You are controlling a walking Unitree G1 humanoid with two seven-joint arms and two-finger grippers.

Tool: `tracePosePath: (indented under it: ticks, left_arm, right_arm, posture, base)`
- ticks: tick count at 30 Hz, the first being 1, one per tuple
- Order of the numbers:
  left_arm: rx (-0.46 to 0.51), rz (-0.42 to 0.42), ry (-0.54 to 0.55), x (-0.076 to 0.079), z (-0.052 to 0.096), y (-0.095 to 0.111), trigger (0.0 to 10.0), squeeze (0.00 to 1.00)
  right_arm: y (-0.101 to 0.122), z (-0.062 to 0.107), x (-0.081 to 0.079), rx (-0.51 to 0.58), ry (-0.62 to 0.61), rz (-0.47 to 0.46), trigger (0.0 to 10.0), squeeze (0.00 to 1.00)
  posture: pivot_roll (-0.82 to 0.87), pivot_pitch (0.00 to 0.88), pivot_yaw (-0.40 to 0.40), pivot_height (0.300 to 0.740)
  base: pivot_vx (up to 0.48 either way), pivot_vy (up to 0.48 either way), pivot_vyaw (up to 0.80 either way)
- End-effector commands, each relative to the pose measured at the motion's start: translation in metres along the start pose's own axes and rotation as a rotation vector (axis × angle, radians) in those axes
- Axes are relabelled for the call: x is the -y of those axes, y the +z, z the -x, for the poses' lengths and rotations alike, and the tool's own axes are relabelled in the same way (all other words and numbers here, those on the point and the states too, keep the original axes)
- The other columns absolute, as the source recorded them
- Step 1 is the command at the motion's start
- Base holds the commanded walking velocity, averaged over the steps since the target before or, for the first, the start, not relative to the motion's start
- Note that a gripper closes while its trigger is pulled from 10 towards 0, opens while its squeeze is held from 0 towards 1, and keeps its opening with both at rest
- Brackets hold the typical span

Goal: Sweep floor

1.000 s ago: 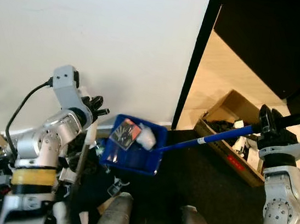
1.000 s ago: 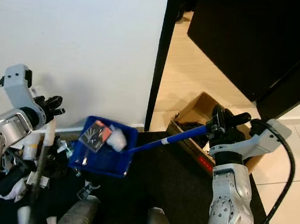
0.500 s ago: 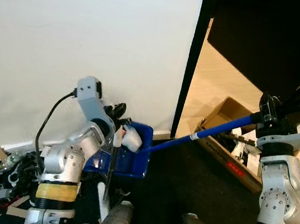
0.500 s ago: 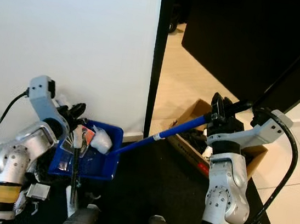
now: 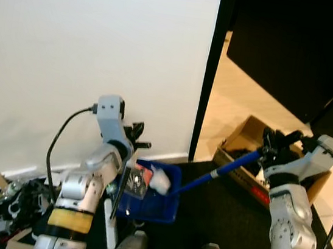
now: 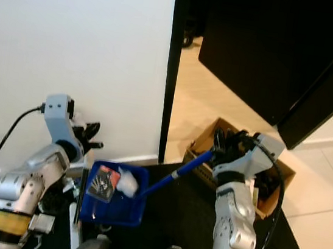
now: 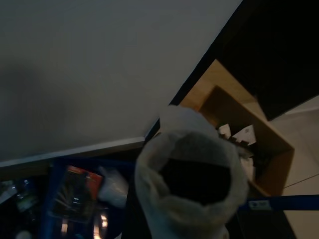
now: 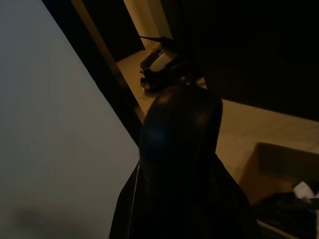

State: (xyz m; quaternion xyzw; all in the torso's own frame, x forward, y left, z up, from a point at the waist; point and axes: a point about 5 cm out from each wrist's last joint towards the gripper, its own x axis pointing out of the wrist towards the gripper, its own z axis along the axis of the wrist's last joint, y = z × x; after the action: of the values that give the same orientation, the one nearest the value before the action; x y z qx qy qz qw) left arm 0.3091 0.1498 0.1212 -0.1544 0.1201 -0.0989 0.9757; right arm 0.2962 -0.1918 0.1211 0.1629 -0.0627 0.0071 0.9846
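A blue dustpan (image 5: 164, 209) hangs low in front of me, just above a black mat. In it lie a red and black packet (image 5: 140, 181) and a white paper wad (image 5: 160, 181). Its long blue handle (image 5: 228, 166) slopes up to my right gripper (image 5: 271, 152), which is shut on it above a cardboard box. My left gripper (image 5: 135, 137) is shut on a dark broom stick (image 5: 119, 189) right beside the pan's left wall. The left wrist view looks past the stick's pale end (image 7: 192, 199) at the packet (image 7: 75, 196) and the wad (image 7: 113, 186).
A white wall with a skirting board stands right behind the pan. A black door frame (image 5: 208, 75) opens onto a wooden floor. An open cardboard box (image 5: 245, 132) of rubbish sits past the frame. Loose clutter (image 5: 8, 208) lies on the mat at the left.
The dustpan looks lower and more central. The left arm with the broom has risen beside the pan. The whole view has shifted too.
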Motion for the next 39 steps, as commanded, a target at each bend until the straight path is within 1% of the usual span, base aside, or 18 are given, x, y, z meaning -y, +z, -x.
tracePosePath:
  ticks: [1,4,7,12,17,20,25,29,30,33,35,36,39]
  left_arm:
    - [0.004,-0.029,0.022,-0.005,0.002,-0.004,10.0,0.0]
    - [0.003,-0.04,0.025,-0.006,0.002,-0.005,10.0,0.0]
    - [-0.002,-0.058,0.036,-0.008,0.003,-0.01,10.0,0.0]
    - [-0.011,-0.066,0.035,-0.007,0.004,-0.016,10.0,0.0]
    - [-0.012,-0.077,0.04,-0.008,0.006,-0.023,10.0,0.0]
    - [-0.008,-0.078,0.044,-0.009,0.006,-0.024,10.0,0.0]
    - [0.007,-0.082,0.049,-0.009,0.004,-0.023,10.0,0.0]
    - [0.018,-0.08,0.054,-0.008,0.004,-0.023,10.0,0.0]
    - [0.018,-0.081,0.054,-0.008,0.005,-0.024,10.0,0.0]
    - [0.017,-0.087,0.058,-0.01,0.007,-0.025,10.0,0.0]
    - [0.018,-0.088,0.06,-0.01,0.007,-0.025,10.0,0.0]
    - [0.021,-0.091,0.065,-0.012,0.007,-0.024,10.0,0.0]
    - [0.026,-0.093,0.067,-0.012,0.008,-0.022,10.0,0.0]
  right_arm:
    - [0.004,-0.003,0.0,0.036,0.004,0.008,10.0,0.0]
    - [0.003,-0.005,0.0,0.034,0.006,0.031,10.0,0.0]
    - [0.001,-0.01,0.0,0.042,-0.006,0.109,10.0,0.0]
    - [-0.002,-0.015,0.005,0.045,-0.045,0.123,10.0,0.0]
    - [-0.009,-0.018,0.004,0.029,-0.024,0.166,10.0,0.0]
    - [-0.012,-0.019,0.004,0.02,-0.018,0.166,10.0,0.0]
    - [-0.022,-0.02,0.0,-0.015,0.013,0.175,10.0,0.0]
    - [-0.037,-0.022,-0.001,-0.071,0.03,0.213,10.0,0.0]
    - [-0.039,-0.023,-0.001,-0.086,0.031,0.241,10.0,0.0]
    - [-0.041,-0.028,-0.004,-0.096,0.036,0.286,10.0,0.0]
    - [-0.041,-0.029,-0.004,-0.096,0.035,0.291,10.0,0.0]
    - [-0.041,-0.034,-0.003,-0.104,0.032,0.31,10.0,0.0]
    - [-0.041,-0.038,-0.002,-0.115,0.034,0.315,10.0,0.0]
  posture:
    - [0.08,0.089,0.079,0.74]
    - [0.08,0.084,0.078,0.74]
    - [0.08,0.077,0.077,0.74]
    - [0.08,0.065,0.071,0.74]
    - [0.09,0.046,0.058,0.74]
    - [0.09,0.041,0.05,0.74]
    - [0.09,0.036,0.04,0.74]
    - [0.1,0.041,0.034,0.74]
    - [0.1,0.043,0.034,0.74]
    - [0.11,0.047,0.034,0.74]
    - [0.11,0.048,0.033,0.74]
    - [0.12,0.056,0.034,0.74]
    - [0.14,0.067,0.038,0.74]
  base:
    - [0.0,0.0,0.0]
    - [0.0,0.0,0.0]
    - [0.0,0.0,0.0]
    - [0.0,0.0,0.0]
    - [0.0,0.0,0.0]
    - [0.0,0.0,0.0]
    - [0.0,0.0,0.0]
    - [0.0,0.0,0.0]
    - [0.0,0.0,0.0]
    - [0.0,0.0,0.0]
    - [0.0,0.0,0.0]
    - [0.0,0.0,0.0]
    - [0.0,0.0,0.0]
